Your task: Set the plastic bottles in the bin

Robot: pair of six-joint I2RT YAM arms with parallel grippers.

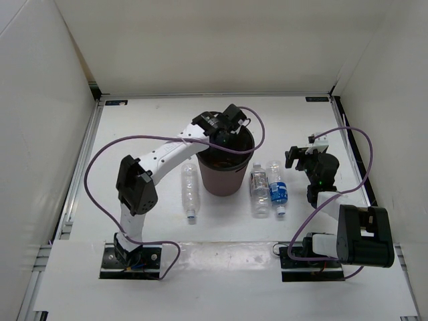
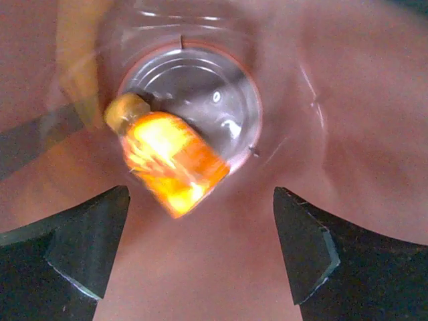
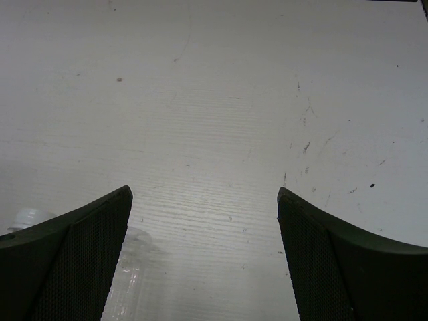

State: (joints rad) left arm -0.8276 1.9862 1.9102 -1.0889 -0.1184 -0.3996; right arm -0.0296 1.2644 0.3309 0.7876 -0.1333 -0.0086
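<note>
Left tool [image 2: 200,224] apart over bin [image 2: 348,120], orange bottle [image 2: 167,160] inside; right tool [image 3: 204,200] apart, empty. Risk: a careless pull-out could clip and tip the bin.

Robotics lab test cell, white table [image 1: 147,127] boxed in by plain white panels [image 1: 200,40], left arm [image 1: 164,155] and right arm [image 1: 361,237] bolted at its near edge, looping purple cables [image 1: 90,164], aluminium frame rail [image 1: 75,184].

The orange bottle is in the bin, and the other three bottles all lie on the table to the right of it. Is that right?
Not quite. Only two lie right of the bin: the clear bottle and the blue-labelled bottle. The third bottle lies left of it, as the top view shows. The orange bottle is in the bin.
</note>
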